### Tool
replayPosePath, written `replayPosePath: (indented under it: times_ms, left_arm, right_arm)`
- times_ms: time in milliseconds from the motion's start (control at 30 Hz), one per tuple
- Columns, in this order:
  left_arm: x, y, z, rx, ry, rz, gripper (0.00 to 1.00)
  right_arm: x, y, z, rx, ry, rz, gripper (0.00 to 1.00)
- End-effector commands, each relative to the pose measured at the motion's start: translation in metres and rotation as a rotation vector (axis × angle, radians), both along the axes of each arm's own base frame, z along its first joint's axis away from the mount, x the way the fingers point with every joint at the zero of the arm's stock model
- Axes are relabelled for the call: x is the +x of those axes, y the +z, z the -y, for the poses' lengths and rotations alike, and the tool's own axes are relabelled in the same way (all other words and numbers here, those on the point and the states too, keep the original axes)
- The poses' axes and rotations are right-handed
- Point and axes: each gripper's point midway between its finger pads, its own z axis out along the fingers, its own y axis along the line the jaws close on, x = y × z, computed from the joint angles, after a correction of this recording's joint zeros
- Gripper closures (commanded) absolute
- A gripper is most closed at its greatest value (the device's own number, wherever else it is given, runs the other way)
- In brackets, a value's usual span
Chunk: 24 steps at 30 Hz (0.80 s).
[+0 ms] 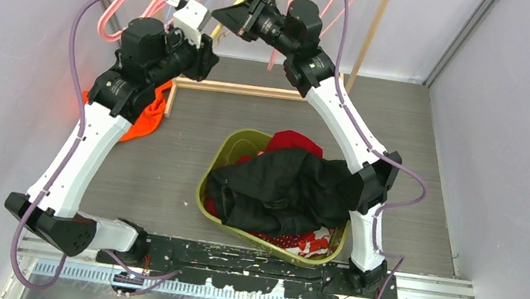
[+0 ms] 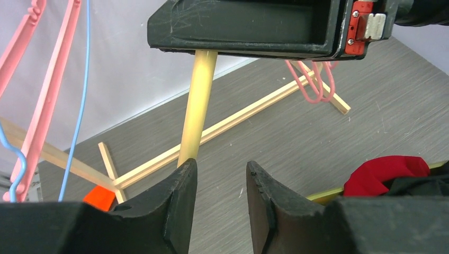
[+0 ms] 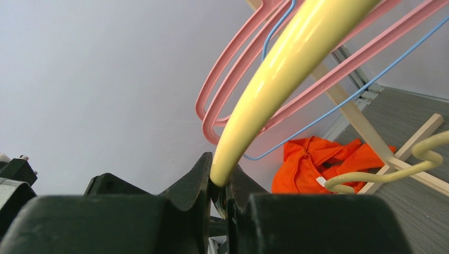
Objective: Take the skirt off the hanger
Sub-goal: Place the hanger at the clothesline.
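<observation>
Pinching the yellow hanger (image 3: pixel 286 69) in your right claw (image 3: pixel 218 185), left claw (image 2: pixel 219 196) slightly parted and empty, you've the orange skirt (image 1: pixel 150 119) crumpled on the bench (image 1: pixel 435 142): likely light, floppy, best taken by a fold.

white links (image 1: pixel 84 163) | black joints (image 1: pixel 144 42) | purple cables (image 1: pixel 79 18) | black fingers (image 2: pixel 174 211)

An olive basket (image 1: pixel 219 165) sits on the grey desk (image 1: pixel 420 140), near the middle. A black garment (image 1: pixel 288 188) is heaped over a red one (image 1: pixel 294 142) inside it. Pink hangers (image 2: pixel 53 90) hang at the far left, above a wooden frame (image 1: pixel 254 91).
</observation>
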Motion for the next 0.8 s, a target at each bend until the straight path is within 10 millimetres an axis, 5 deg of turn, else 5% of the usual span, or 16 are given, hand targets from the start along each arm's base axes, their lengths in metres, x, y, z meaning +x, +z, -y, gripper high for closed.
replayPosePath:
  times_ms: [0,333,767]
  left_arm:
    - [0.016,0.025,0.009,-0.052,-0.012,0.105,0.60]
    - [0.031,0.033,0.021,-0.105,-0.030,0.124,0.58]
    - [-0.006,0.062,0.006,-0.119,-0.029,0.178,0.56]
  right_arm:
    - [-0.043,0.060,0.017,0.089,0.050,0.111,0.99]
    - [-0.051,0.052,0.019,0.069,0.066,0.082,0.99]
    - [-0.053,0.050,0.019,0.056,0.066,0.088,0.99]
